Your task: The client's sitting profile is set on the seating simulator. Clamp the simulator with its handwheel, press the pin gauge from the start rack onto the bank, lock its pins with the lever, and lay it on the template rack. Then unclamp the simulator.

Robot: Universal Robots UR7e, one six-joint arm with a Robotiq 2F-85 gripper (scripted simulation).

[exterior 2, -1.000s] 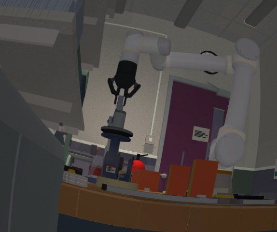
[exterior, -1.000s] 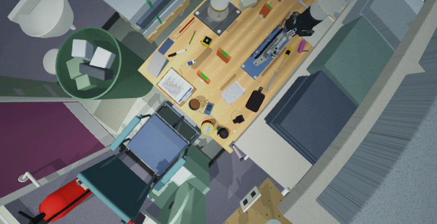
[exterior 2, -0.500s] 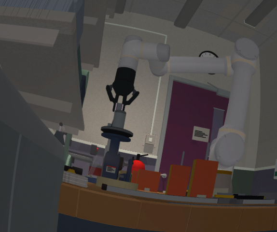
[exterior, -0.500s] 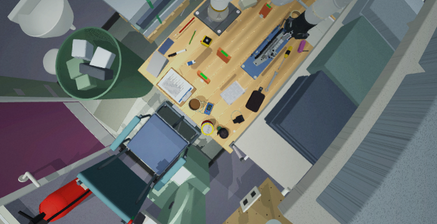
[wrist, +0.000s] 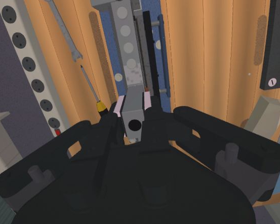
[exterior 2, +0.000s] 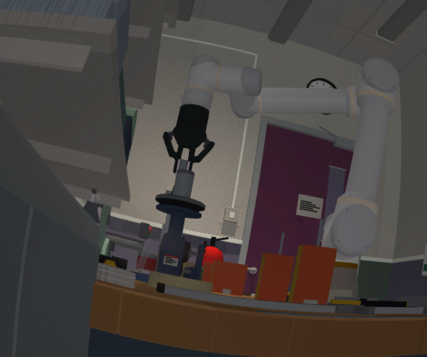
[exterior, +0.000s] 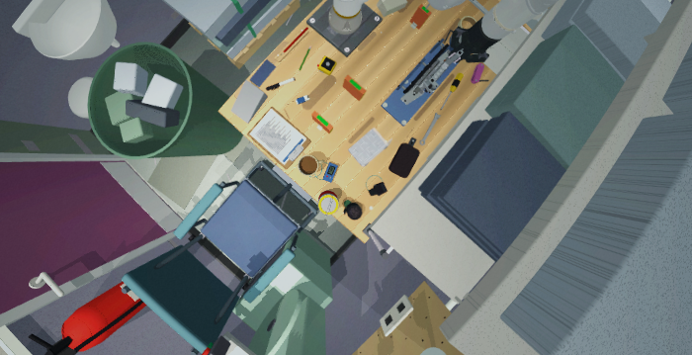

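The grey grip of the handwheel (exterior 2: 183,180) sits between my fingers, and my gripper (exterior 2: 183,166) is closed on it from above; in the wrist camera the grip (wrist: 133,111) shows as a grey block with a dark hole. Below it the dark wheel disc (exterior 2: 180,202) tops a blue post at the end of the seating simulator (exterior: 424,81), a grey bank on a blue base plate along the bench's right side. Two of the three orange racks (exterior: 354,87) (exterior: 322,121) stand at mid bench. The pin gauge is not clear to me.
The bench's right edge runs just beside the simulator, with a yellow-handled screwdriver (exterior: 454,84), a spanner (exterior: 429,128) and a purple item (exterior: 477,72) along it. A power strip (wrist: 28,63) lies off the edge. The arm's base plate (exterior: 344,24) stands at the bench's far end.
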